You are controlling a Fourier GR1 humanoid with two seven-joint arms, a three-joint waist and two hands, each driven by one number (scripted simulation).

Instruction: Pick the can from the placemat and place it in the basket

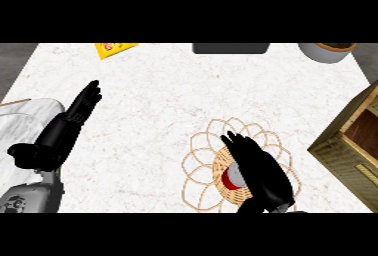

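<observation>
Near the counter's (184,95) front edge, on the placemat (203,150): curl right hand's (258,167) straight, unclosed fingers squarely round the can (233,178) before lifting toward the basket (354,142); left hand (77,112) resting open.

White counter (184,85) w/ placemat (203,150), basket (343,145), yellow card (114,48).

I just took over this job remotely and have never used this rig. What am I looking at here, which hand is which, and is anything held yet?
There is one picture, taken from the robot's head looking steeply down at a white speckled counter. The black hand at the left is the robot's left, open and resting. The right hand reaches over a round woven wicker placemat, covering a red and silver can. Its fingers are straight and have not closed on the can yet. The olive woven basket stands at the right edge. Along the far edge are a yellow packet, a dark tray and a grey pot.
</observation>
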